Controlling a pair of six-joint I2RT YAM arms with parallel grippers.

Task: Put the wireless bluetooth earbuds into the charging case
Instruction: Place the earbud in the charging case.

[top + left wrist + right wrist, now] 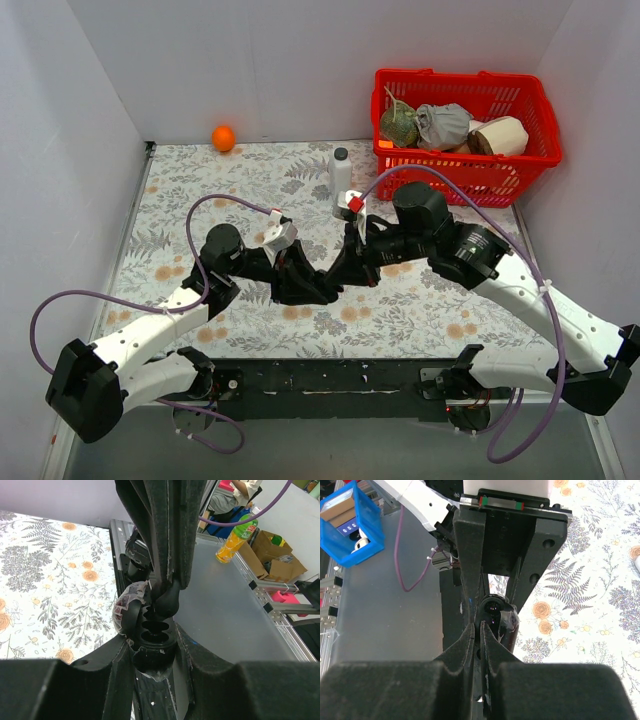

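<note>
Overhead view: both arms are met near the middle of the floral tabletop (190,185), slightly toward the near edge.

Left gripper (298,282): clenched around the charging case (150,636). The case is gripped between the two fingers and held above the cloth, lid open. Two dark seats are seen in its body, and crinkled clear film is seen on the lid (129,607).

Right gripper (352,262): brought in from the far right side, jaws pressed together with only a hairline gap in its own wrist view. Its tips are set against the open case.

Earbuds: a rounded glossy black lump (167,600) is noted at the right fingertips, touching the upper seat. Whether it is an earbud or part of the finger cannot be told. Whether the seats are filled is hidden in shadow.

Elsewhere:
- a red basket (452,172) at the far right corner
- a white bottle (341,176) just beside it
- an orange ball (223,137) by the far edge, toward the left
</note>
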